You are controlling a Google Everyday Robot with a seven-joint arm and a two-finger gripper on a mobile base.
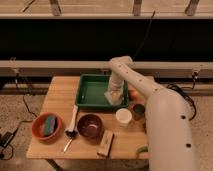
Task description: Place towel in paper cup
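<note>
Wooden bench carrying a green tray, white arm reaching down into the tray, gripper sitting at the towel lying in the tray's right end, open or clamped impossible to tell, paper cup standing just beyond the tray's front right corner
</note>
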